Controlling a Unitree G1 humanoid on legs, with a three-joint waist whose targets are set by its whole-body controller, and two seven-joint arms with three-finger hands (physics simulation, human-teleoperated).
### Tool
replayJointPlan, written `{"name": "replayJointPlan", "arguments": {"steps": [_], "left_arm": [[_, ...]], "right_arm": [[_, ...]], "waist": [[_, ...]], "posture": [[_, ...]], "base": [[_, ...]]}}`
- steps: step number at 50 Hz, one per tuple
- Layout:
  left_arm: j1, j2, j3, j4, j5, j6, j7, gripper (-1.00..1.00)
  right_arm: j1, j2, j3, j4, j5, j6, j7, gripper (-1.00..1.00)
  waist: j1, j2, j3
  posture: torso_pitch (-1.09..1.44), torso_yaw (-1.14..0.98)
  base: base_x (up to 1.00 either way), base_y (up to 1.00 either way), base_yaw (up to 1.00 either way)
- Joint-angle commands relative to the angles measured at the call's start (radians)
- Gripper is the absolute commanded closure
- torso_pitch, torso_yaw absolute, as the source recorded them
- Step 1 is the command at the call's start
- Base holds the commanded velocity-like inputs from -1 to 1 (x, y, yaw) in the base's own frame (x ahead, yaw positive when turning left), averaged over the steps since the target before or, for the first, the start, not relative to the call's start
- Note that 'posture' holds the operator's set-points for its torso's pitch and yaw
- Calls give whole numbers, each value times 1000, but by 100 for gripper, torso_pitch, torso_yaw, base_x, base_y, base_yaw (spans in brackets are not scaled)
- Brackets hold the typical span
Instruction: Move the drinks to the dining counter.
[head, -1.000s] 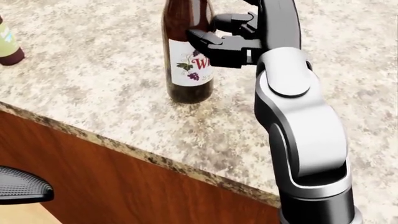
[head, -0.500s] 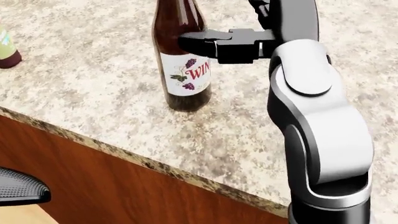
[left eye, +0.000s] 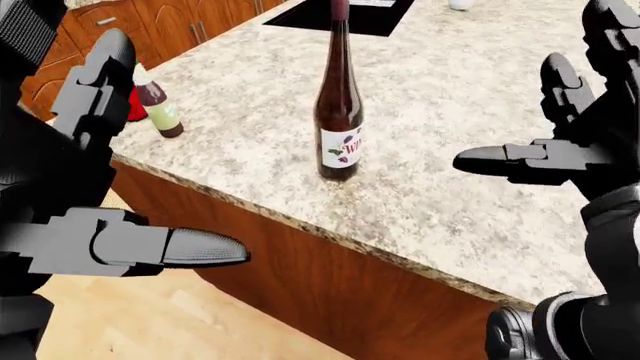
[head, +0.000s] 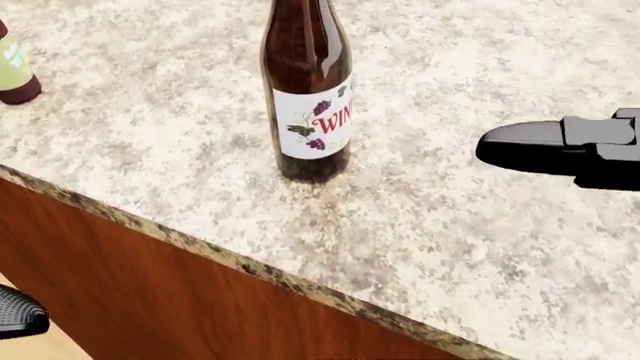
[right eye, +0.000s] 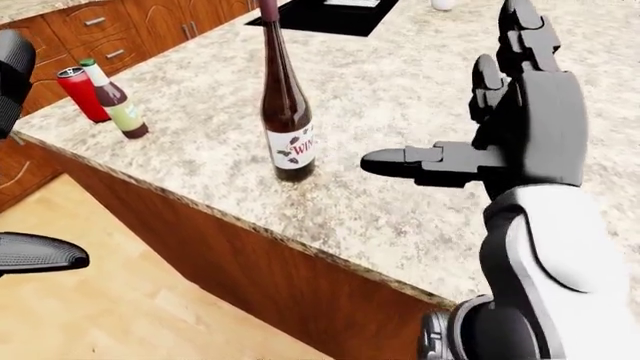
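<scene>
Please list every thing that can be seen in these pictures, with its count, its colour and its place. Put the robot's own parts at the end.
wine bottle: 1, dark brown with a white label, upright on the counter near its edge.
small bottle: 1, dark with a pale green label and green cap, at the counter's left corner in the right-eye view.
can: 1, red, just left of the small bottle.
counter: 1, speckled beige granite over a red-brown wood base.
black inset: 1, black, in the countertop at the top; stove or sink, cannot tell.
cabinets: red-brown wood, top left.
floor: light wood, bottom left.
left hand: 1, black, open, off the counter.
right hand: 1, black, open, right of the wine bottle, apart from it.
</scene>
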Motion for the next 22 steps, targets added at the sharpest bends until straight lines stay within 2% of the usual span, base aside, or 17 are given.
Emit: {"name": "replayJointPlan", "arguments": {"steps": [1,2,4,6,7,9,11,12,14,15,16,17,18,20,22], "left_arm": [[-3,22,42,0,-1,-33,-2,-100],[6,25,52,0,-4,-36,-6,-100],[36,19,95,0,-14,-36,-22,-100],[66,8,142,0,-23,-26,-41,-100],[76,6,160,0,-30,-21,-48,-100],[89,2,188,0,-43,-17,-51,-100],[88,1,197,0,-52,-16,-47,-100],[85,0,200,0,-54,-14,-45,-100],[82,-7,224,0,-73,-4,-36,-100],[77,-2,249,0,-87,11,-30,-100],[74,-5,300,0,-135,24,-18,-100],[71,-19,345,0,-173,45,-11,-100],[63,-31,373,0,-201,66,0,-100],[84,-42,439,0,-231,70,-1,-100],[114,-26,474,0,-233,49,-7,-100]], "right_arm": [[-7,-32,-55,-4,39,-23,30,-100],[4,-44,-79,-5,72,-25,27,-100],[34,-81,-158,-5,173,-34,-7,-100],[67,-143,-279,-5,385,-38,-107,-100],[95,-187,-361,-5,548,-40,-196,-100],[194,-273,-517,-5,951,-86,-445,-100],[360,-391,-609,-5,1305,-225,-693,-100],[439,-460,-621,-5,1409,-315,-776,-100],[580,-542,-701,-5,1509,-437,-815,-100],[635,-564,-761,-5,1546,-465,-808,-100],[680,-577,-835,-5,1595,-472,-792,-100],[711,-575,-908,-5,1641,-468,-784,-100],[721,-576,-953,-5,1661,-452,-780,-100],[749,-556,-1120,-5,1734,-380,-748,-100],[767,-547,-1260,-5,1832,-334,-748,-100]], "waist": [[1,1,-18],[0,0,-18],[0,-1,-17],[1,-2,-18],[2,-3,-18],[7,-7,-18],[14,-14,-12],[17,-19,-10],[20,-25,-4],[19,-27,-2],[17,-28,-1],[15,-30,0],[13,-32,3],[10,-37,10],[9,-41,16]], "posture": [[0,0],[0,0],[0,0],[0,0],[0,0],[0,0],[0,0],[0,0],[0,0],[0,0],[0,0],[0,0],[0,0],[0,0],[0,0]], "base": [[0,0,0],[0,0,0],[0,0,0],[0,0,0],[0,0,0],[0,0,0],[0,0,0],[0,0,0],[0,0,0],[0,0,0],[0,0,0],[0,0,0],[0,0,0],[0,0,0],[0,0,0]]}}
